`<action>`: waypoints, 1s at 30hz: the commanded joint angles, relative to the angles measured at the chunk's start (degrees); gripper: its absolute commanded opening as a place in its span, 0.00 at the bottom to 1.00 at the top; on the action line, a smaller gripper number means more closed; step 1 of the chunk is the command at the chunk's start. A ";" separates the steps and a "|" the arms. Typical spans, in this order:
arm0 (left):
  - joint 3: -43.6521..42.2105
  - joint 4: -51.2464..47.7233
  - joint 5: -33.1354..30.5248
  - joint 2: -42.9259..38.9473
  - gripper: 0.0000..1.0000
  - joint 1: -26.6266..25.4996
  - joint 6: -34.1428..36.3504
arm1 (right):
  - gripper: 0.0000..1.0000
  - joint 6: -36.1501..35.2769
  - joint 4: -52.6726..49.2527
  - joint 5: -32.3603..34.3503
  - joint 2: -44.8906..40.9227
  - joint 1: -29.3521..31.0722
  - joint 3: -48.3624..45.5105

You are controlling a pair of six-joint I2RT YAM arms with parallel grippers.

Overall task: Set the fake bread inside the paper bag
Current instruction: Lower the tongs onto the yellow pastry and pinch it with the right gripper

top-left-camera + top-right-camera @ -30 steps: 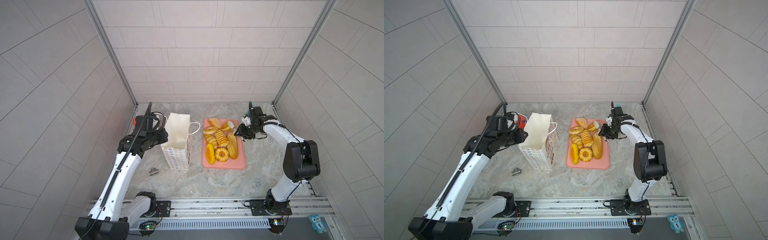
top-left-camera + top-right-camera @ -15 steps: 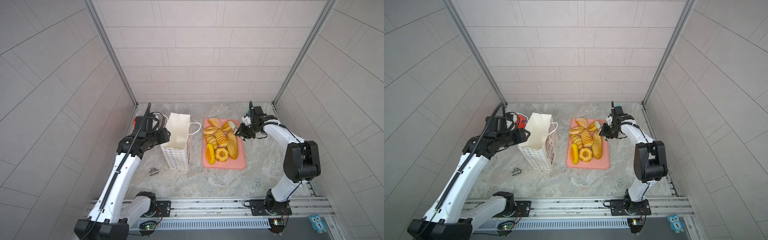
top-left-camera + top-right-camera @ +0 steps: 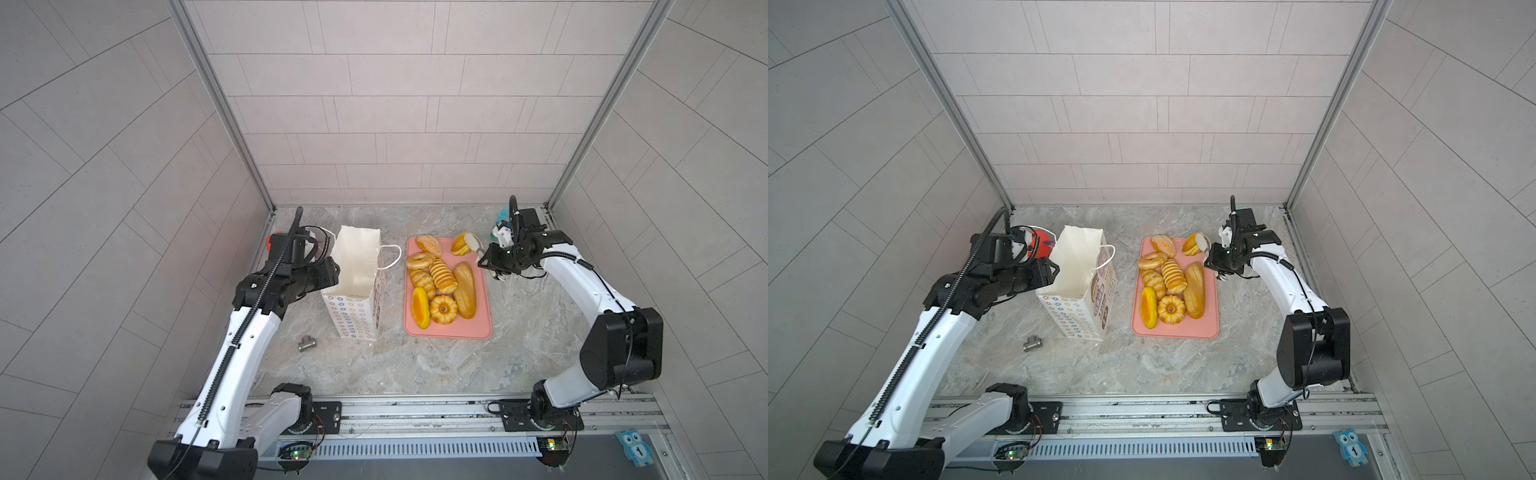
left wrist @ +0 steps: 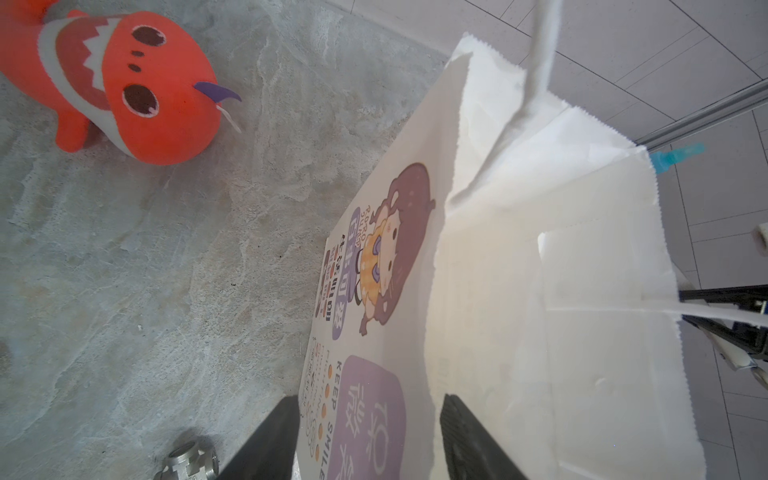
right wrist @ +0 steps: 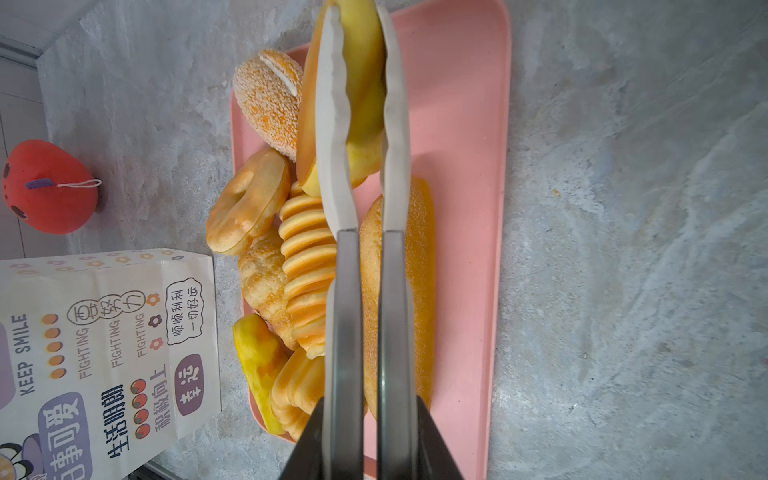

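Observation:
The paper bag (image 3: 356, 266) (image 3: 1079, 266) stands upright and open left of the pink tray (image 3: 482, 328) (image 3: 1209, 328). My left gripper (image 4: 370, 440) (image 3: 332, 266) is open at the bag's left rim, one jaw outside the printed face (image 4: 374, 266) and one inside. Several pieces of fake bread lie on the tray: a long loaf (image 3: 464, 289), a ring donut (image 3: 419, 261), a ridged roll (image 5: 307, 257) and a sesame bun (image 5: 266, 95). My right gripper (image 5: 357, 16) (image 3: 1206, 251) holds tongs that pinch a yellow bun (image 5: 365, 83) (image 3: 461, 244) at the tray's far right corner.
A red plush fish (image 4: 124, 83) (image 3: 273, 243) lies behind the left arm near the left wall. A small metal fitting (image 3: 307, 343) (image 3: 1032, 343) sits on the marble floor in front of the bag. A teal object (image 3: 500, 216) stands in the back right corner.
My left gripper's jaws have opened at the bag's rim. The tongs in my right gripper have closed on the yellow bun. Neither arm has moved much.

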 commanded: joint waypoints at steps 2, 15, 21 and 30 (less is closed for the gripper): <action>2.43 -1.23 -1.19 -1.77 0.62 -0.17 0.87 | 0.24 -1.44 -0.87 1.64 -5.59 0.14 2.12; 3.02 -1.41 -1.03 -3.60 0.52 -0.16 0.77 | 0.23 -0.32 0.58 3.75 -16.48 0.58 3.28; 3.35 -1.62 -1.07 -3.57 0.48 -0.27 0.78 | 0.20 -0.19 -1.05 3.83 -18.02 0.73 6.81; 3.43 -1.84 -1.03 -3.87 0.44 -0.23 0.64 | 0.16 -0.24 -3.62 4.18 -18.70 2.68 12.26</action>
